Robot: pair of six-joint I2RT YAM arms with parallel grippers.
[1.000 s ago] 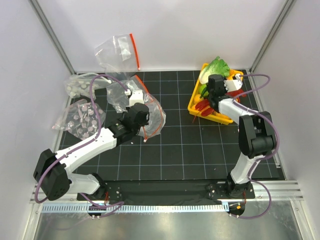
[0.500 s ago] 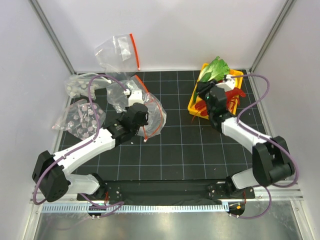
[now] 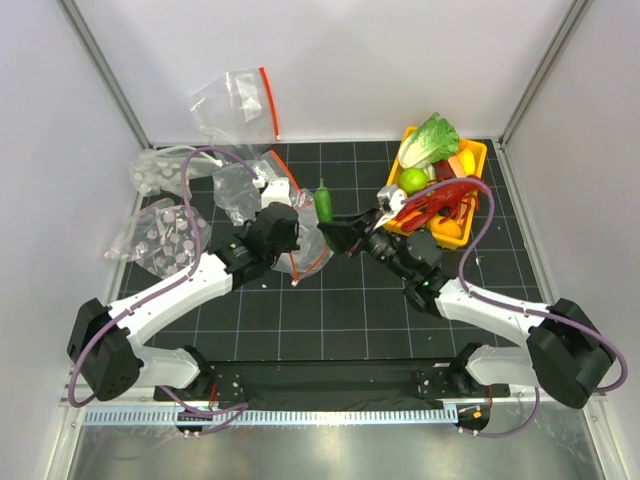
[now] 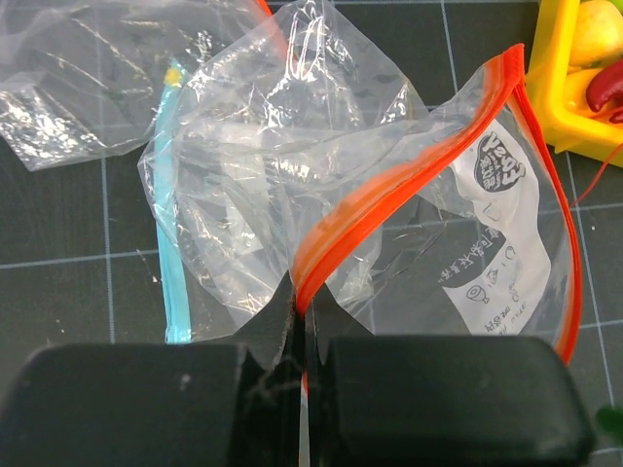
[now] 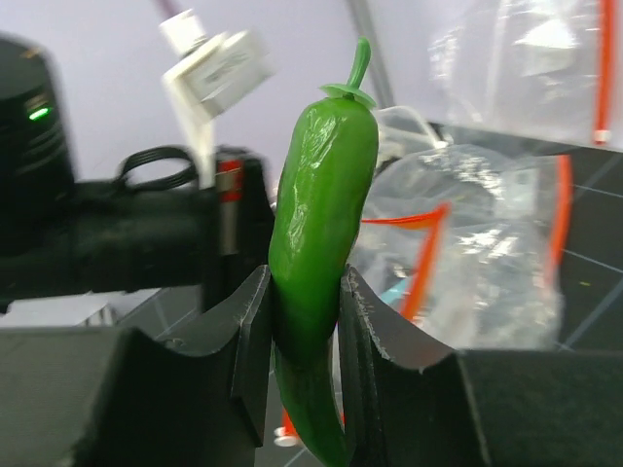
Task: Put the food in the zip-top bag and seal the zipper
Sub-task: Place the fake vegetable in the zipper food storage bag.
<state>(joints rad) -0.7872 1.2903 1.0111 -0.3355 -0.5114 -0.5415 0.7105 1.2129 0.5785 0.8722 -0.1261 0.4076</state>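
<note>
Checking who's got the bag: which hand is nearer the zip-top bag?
Left. The left hand pinches the zipper of the zip-top bag; the right hand, holding a green pepper, hovers just beside the bag.

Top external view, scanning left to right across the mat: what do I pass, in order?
Dotted pouches → left hand, shut on the zip-top bag → green pepper, held in the right hand → yellow tray.
</note>
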